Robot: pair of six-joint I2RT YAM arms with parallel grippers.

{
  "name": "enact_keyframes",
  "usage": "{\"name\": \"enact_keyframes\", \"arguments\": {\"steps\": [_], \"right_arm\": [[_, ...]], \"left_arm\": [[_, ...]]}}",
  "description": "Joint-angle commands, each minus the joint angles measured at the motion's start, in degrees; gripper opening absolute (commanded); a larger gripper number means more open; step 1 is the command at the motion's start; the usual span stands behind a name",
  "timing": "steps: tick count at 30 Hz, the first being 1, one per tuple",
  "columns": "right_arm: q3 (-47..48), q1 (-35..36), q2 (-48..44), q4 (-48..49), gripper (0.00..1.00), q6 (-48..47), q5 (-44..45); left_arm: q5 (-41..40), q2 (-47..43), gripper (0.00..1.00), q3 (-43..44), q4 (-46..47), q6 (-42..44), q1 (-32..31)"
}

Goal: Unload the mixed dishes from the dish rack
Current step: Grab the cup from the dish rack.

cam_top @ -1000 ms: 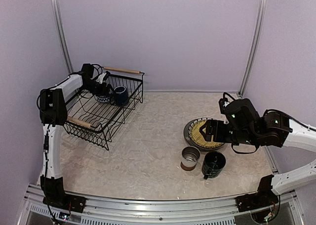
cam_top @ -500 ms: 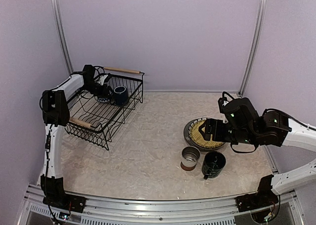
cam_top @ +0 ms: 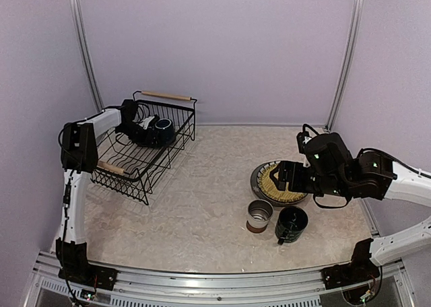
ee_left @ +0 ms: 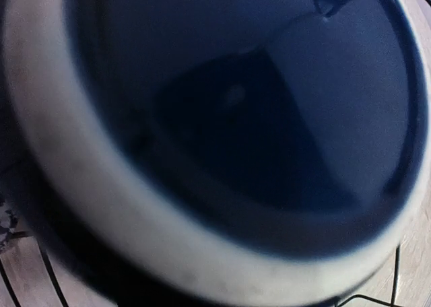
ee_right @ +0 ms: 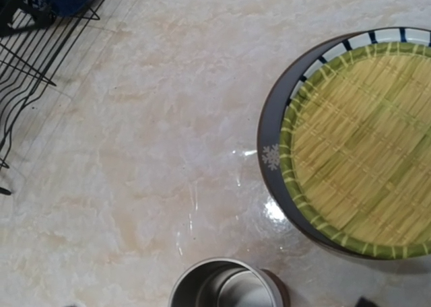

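Table [cam_top: 202, 206]: a pale, marbled surface seen from above, with the two arm bases at the bottom edge of the frame.
Dark green mug [cam_top: 291, 224]: upright on the table at lower right, nearest the camera, its mouth facing up.
Grey brown-based cup [cam_top: 259, 215]: upright just left of the green mug and near it. In the right wrist view its round open mouth [ee_right: 225, 287] sits at the bottom edge.
Right gripper [cam_top: 279, 177]: at right of centre, hanging over the plate stack. Its jaws stand wide and nothing is between them.
Plates: one stack on the table just beyond the cup and mug. The woven yellow straw plate [ee_right: 363, 152] lies on top, inside a green rim. The black-and-white striped plate [ee_right: 377, 36] peeks out beyond it. The dark grey plate [ee_right: 269, 128] is the outermost ring and carries a small white snowflake mark.
Dish rack [cam_top: 124, 181]: a black wire basket at upper left, well apart from the plates. One wooden handle [cam_top: 110, 166] is on its near side and the other [cam_top: 166, 95] on its far side.
Left gripper [cam_top: 149, 127]: reaching into the far end of the rack, right against the dark blue mug. Whether its jaws have closed on the mug cannot be told.
Dark blue mug [cam_top: 161, 128]: inside the rack at its far end. In the left wrist view it is blurred and fills the frame [ee_left: 236, 118], showing a pale foot ring around a deep blue underside, with rack wires at the lower corners.
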Motion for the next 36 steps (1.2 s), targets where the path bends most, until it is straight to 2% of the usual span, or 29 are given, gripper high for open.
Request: {"name": "enact_keyframes", "arguments": {"steps": [1, 9, 14, 19, 30, 36], "right_arm": [[0.6, 0.5, 0.3, 0.7, 0.87, -0.2, 0.7], [0.3, 0.5, 0.2, 0.8, 0.87, 0.5, 0.4], [0.4, 0.5, 0.7, 1.2, 0.87, 0.4, 0.3], [0.2, 0.5, 1.4, 1.9, 0.87, 0.0, -0.3], [-0.6, 0.6, 1.9, 4.1, 0.87, -1.2, -0.7], [-0.3, 0.5, 3.2, 5.2, 0.87, -2.3, -0.9]], "left_arm": [[-8.4, -2.7, 0.45, -1.2, 4.0, 0.1, -1.6], [-14.4, -2.6, 0.42, -2.8, 8.5, 0.3, -2.7], [-15.9, -6.1, 0.26, -8.3, 15.1, -0.6, -2.7], [-16.7, -9.4, 0.18, -11.7, 18.2, 0.3, -3.2], [-19.2, -14.5, 0.0, -13.1, 18.8, 0.6, -3.3], [-18.6, -17.3, 0.0, -13.2, 17.7, -0.2, -3.0]]}}
